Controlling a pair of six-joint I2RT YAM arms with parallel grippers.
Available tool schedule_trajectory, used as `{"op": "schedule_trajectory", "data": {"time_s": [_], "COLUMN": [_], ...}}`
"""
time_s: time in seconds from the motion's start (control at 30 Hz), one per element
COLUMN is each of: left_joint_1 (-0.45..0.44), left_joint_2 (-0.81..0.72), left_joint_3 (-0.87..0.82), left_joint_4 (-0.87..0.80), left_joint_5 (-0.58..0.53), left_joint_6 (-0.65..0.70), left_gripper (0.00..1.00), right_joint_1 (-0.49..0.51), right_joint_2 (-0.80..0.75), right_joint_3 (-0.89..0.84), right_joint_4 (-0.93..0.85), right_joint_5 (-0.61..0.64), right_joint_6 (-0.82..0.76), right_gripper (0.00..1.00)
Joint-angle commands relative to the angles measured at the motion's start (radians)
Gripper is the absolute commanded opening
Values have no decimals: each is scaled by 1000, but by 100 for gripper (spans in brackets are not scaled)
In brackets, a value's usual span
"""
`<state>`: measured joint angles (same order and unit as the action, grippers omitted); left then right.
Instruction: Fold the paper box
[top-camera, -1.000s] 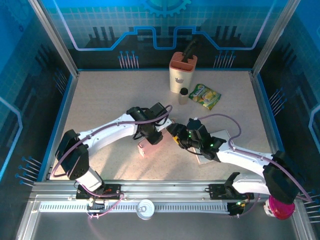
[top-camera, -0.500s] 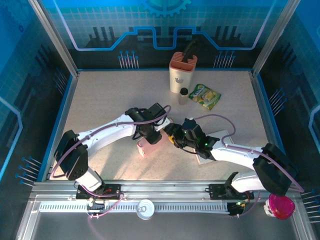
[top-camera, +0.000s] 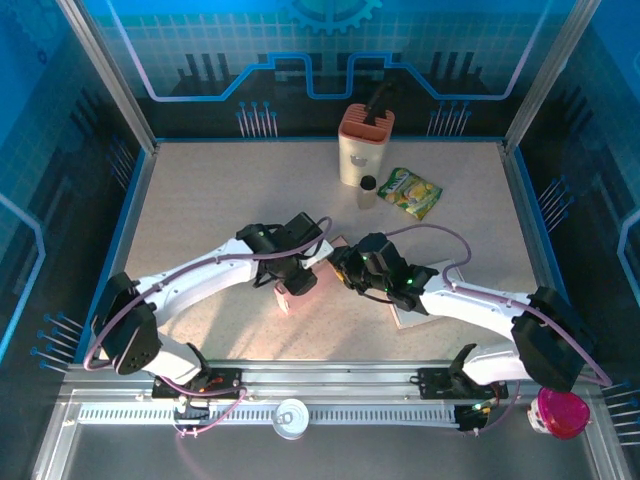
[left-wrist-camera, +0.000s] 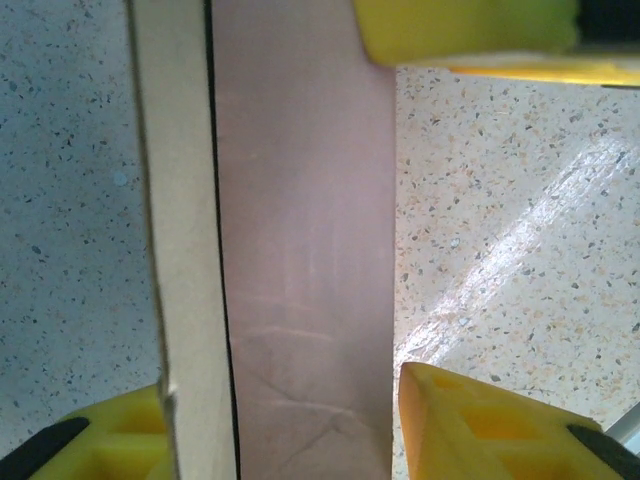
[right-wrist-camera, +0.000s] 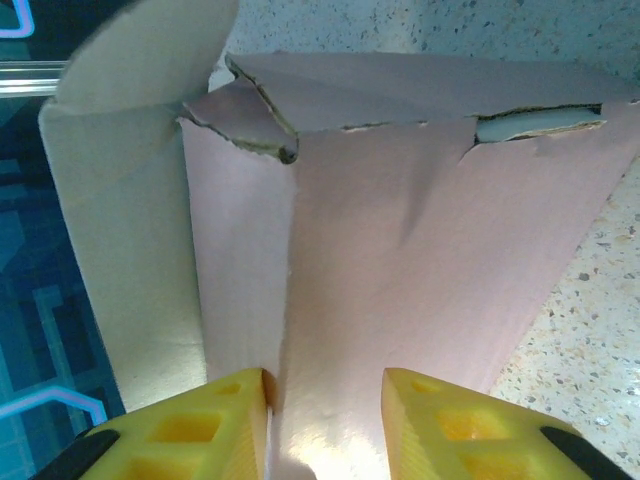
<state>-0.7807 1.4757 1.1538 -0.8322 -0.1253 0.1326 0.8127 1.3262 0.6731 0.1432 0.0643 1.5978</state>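
pink paper box (top-camera: 292, 294) lies mid-table, its long panel running between the fingers of the left gripper (top-camera: 301, 273), the nearer one. right gripper (top-camera: 342, 267) straddles a flap opposite. i cannot tell whether either pinches.

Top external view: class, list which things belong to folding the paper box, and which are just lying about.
Job in hand:
paper box
flat card sheet, probably

Lying about:
knife block
small bottle
snack packet
tin can
pink container
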Motion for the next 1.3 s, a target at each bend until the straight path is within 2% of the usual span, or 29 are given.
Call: {"op": "schedule_trajectory", "data": {"time_s": [0.0,0.1,0.23,0.4,0.57,0.73,0.9,1.03,1.17,1.27], "left_joint_1": [-4,-4,-4,-3,-3,-3,-4,-3,-4,-4], "left_joint_2": [-38,-38,-28,-25,-18,-19,-25,-31,-47,-60], "left_joint_3": [-30,-34,-32,-31,-27,-27,-33,-34,-39,-42], "left_joint_4": [11,17,14,21,20,21,26,36,48,47], "left_joint_5": [3,10,12,10,9,12,4,-8,-17,-16], "left_joint_6": [-4,0,4,7,9,10,16,15,14,9], "left_gripper": [43,39,33,32,33,33,36,38,43,44], "right_joint_1": [8,14,30,39,40,40,42,41,39,40], "right_joint_2": [34,14,-54,-114,-68,18,53,69,105,129], "right_joint_3": [-12,-12,2,0,2,-3,0,-5,0,25], "right_joint_4": [-154,-124,-150,-148,-72,48,91,48,-39,-110], "right_joint_5": [48,54,97,121,71,23,24,36,42,40], "right_joint_6": [17,-6,-43,-59,-54,-28,-27,-4,33,43], "right_gripper": [33,35,43,54,58,58,59,58,47,44]}}
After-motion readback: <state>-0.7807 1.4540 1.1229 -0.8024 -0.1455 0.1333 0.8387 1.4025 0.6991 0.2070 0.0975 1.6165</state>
